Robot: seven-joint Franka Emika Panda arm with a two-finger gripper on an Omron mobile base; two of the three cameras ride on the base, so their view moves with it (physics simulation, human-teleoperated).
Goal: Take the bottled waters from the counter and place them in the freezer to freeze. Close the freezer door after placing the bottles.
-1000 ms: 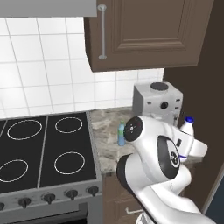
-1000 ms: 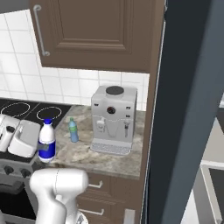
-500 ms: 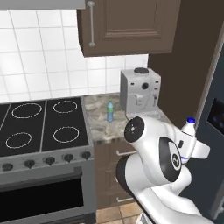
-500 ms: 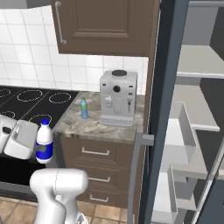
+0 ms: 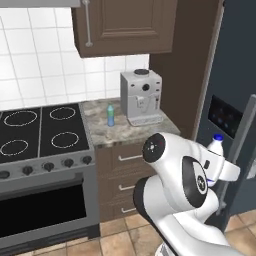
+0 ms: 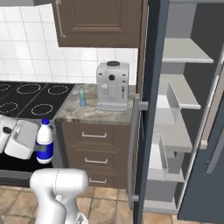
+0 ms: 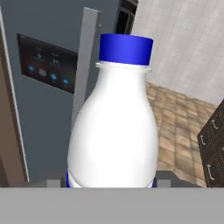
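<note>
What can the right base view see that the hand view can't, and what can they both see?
Right base view alone: the freezer's pale inside with its shelves, the coffee machine on the counter, the slim teal bottle beside it, and the stovetop.

Hand view alone: the black dispenser display on the outside of the freezer door.

Both: the white bottle with its blue cap, held upright in the gripper, and the door's long silver handle.

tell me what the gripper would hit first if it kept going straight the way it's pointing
Probably the freezer door: past the white bottle held in the gripper, the hand view looks at the door's outer face with its black display and silver handle. Depth is unclear.
</note>
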